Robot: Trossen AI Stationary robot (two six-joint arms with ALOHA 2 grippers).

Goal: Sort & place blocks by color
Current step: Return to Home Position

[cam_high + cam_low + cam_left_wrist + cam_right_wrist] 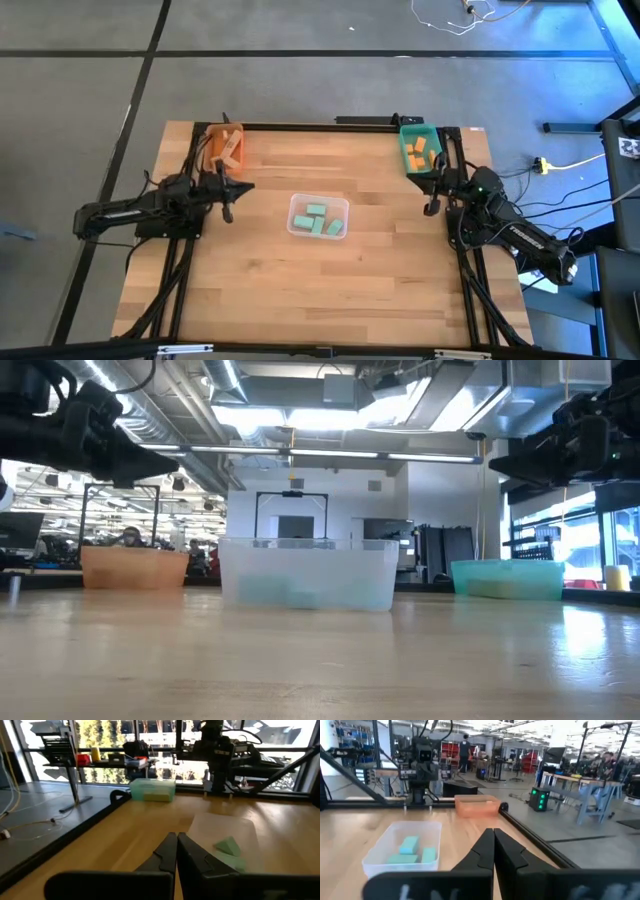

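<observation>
Hovering empty with fingers pressed together, the left gripper (176,836) has the clear tray (318,198) of mint green blocks (320,218) ahead of its tips and the tan blocks (232,150) in the orange tray (212,133) close beside it. The right gripper (493,831), likewise closed on nothing, sits just beside the teal tray (404,150) holding the orange blocks (420,152)

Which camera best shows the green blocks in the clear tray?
The right wrist view: it looks down into the clear tray at the mint green blocks, close up. The high view shows them small, the left wrist view partly, the low view as a green blur.
</observation>
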